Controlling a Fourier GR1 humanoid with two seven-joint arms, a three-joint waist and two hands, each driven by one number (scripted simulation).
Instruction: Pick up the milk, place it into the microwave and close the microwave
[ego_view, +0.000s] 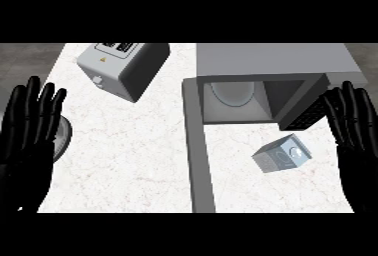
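Note:
The milk (282, 155) is a small grey-white carton with a round cap, lying tilted on the white counter in front of the microwave. The grey microwave (273, 60) stands at the back right with its cavity showing a round turntable (232, 94). Its door (199, 150) is swung wide, seen edge-on as a long grey bar running toward me. My right hand (353, 130) is at the right edge, fingers straight and up, just right of the carton and apart from it. My left hand (29, 135) rests at the left edge, fingers straight and up.
A grey toaster (122, 67) stands tilted at the back left. Part of a dark round object (63, 137) shows at the counter's left edge behind my left hand. White marbled counter (125, 165) lies between the left hand and the door.

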